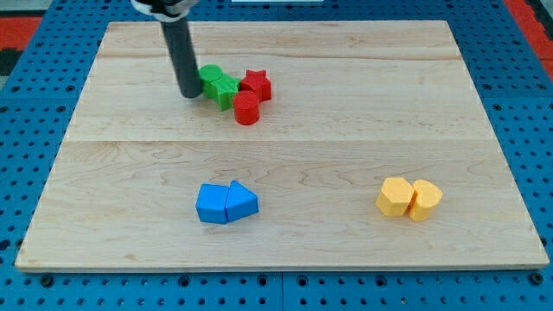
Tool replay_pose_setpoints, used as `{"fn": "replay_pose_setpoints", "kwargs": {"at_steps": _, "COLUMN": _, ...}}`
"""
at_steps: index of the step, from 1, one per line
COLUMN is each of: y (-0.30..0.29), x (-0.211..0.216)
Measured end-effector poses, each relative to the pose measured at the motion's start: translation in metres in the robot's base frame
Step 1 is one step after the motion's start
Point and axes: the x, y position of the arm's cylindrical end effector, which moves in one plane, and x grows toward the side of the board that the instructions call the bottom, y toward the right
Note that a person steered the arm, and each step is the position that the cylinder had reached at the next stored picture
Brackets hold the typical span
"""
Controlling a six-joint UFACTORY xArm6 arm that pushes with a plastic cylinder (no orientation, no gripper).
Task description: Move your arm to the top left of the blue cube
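Observation:
The blue cube (pixel 211 204) lies on the wooden board (pixel 130 164) at the lower middle, touching a blue wedge-shaped block (pixel 242 201) on its right. My tip (pixel 189 93) is the lower end of a dark rod in the upper left part of the board. It stands well above the blue cube in the view and slightly to its left. It is just left of a green block (pixel 210 79) and close to touching it.
A second green block (pixel 226 90), a red star (pixel 256 84) and a red cylinder (pixel 246 108) cluster right of my tip. Two yellow blocks (pixel 396 196) (pixel 424 199) sit at the lower right. Blue pegboard (pixel 34 104) surrounds the board.

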Motion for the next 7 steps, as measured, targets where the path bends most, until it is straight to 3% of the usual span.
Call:
{"fn": "replay_pose_setpoints", "kwargs": {"at_steps": 3, "y": 0.000, "x": 0.005}}
{"fn": "replay_pose_setpoints", "kwargs": {"at_steps": 4, "y": 0.001, "x": 0.030}}
{"fn": "replay_pose_setpoints", "kwargs": {"at_steps": 6, "y": -0.022, "x": 0.146}}
{"fn": "replay_pose_setpoints", "kwargs": {"at_steps": 7, "y": -0.010, "x": 0.158}}
